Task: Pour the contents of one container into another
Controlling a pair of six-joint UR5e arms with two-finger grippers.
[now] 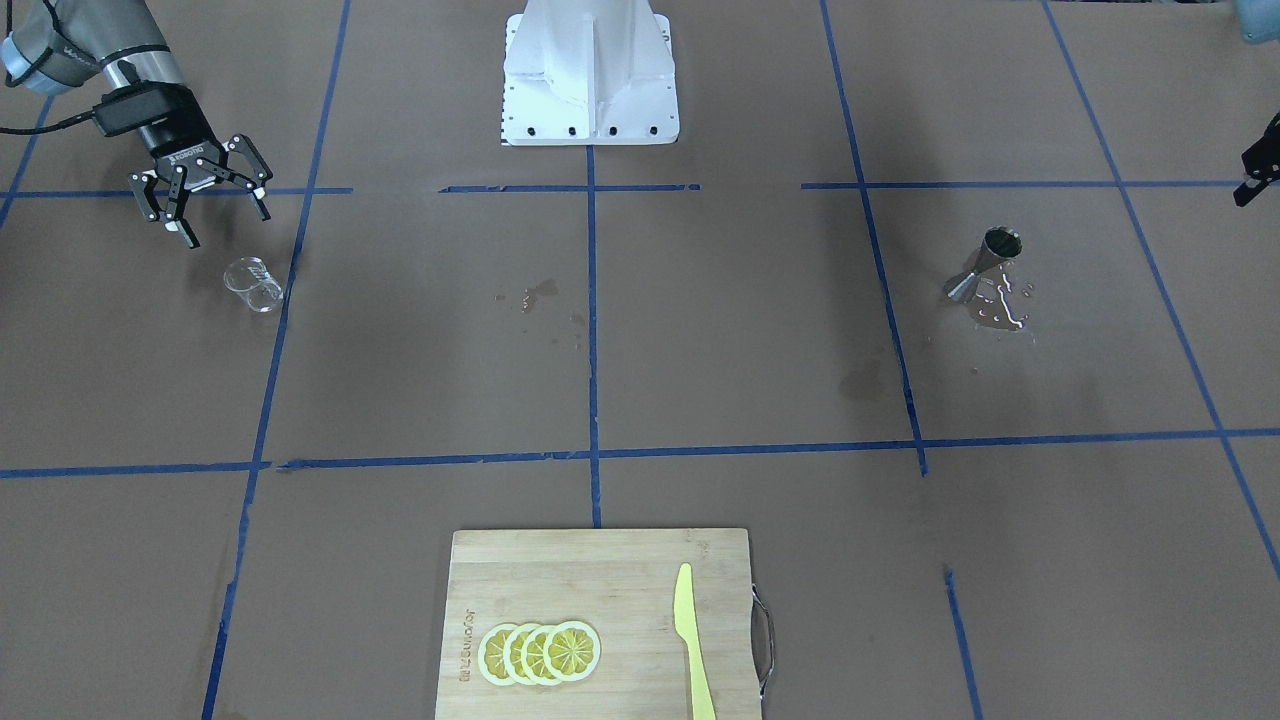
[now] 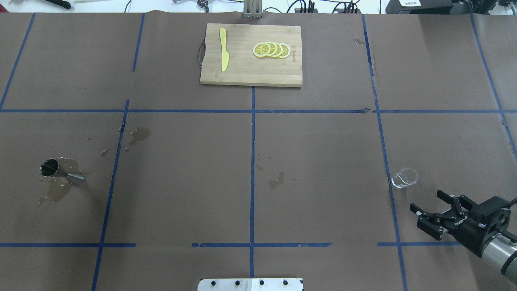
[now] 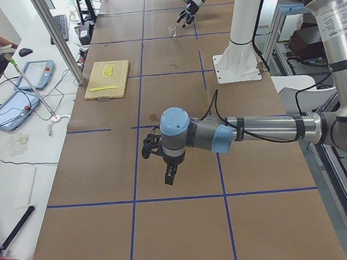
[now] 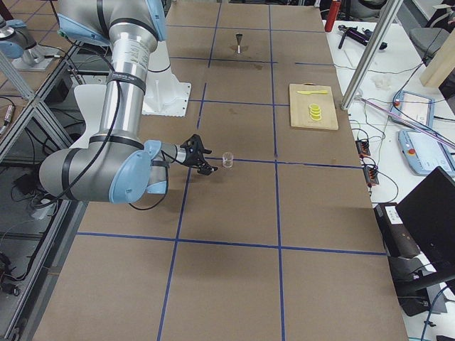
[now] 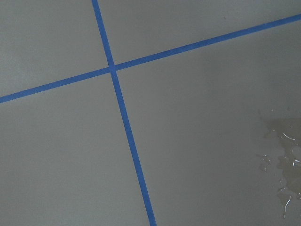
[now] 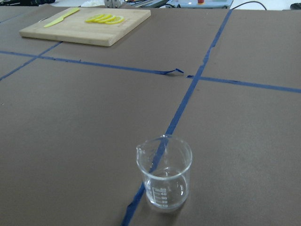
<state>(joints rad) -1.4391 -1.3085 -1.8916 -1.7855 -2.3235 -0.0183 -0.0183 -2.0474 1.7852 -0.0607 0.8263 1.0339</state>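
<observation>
- 2 vessels show in the front-facing view. The small clear glass beaker (image 1: 254,284) stands at the left, and the shiny steel hourglass jigger (image 1: 985,265) stands far off at the right in a wet puddle (image 1: 1005,312).
- The right gripper (image 1: 222,225) hangs just above the beaker at upper left, fingers spread and grasping nothing. The left gripper (image 1: 1256,172) is cut off by the right edge, so I cannot tell its state.
- At the bottom centre, a wooden cutting board (image 1: 620,580) carries 4 overlapping lemon slices (image 1: 540,652) and a yellow plastic knife (image 1: 692,640).
- Overhead view: the beaker sits at centre right beside a blue tape line (image 2: 383,161). The spread right gripper is at lower right, near the beaker but apart from it, and the jigger is at centre left.
- Right wrist view: the beaker stands upright at lower centre, with its spout to the left and printed markings facing the camera.
- Left wrist view: crossing tape lines, with wet spots at the right edge.
</observation>
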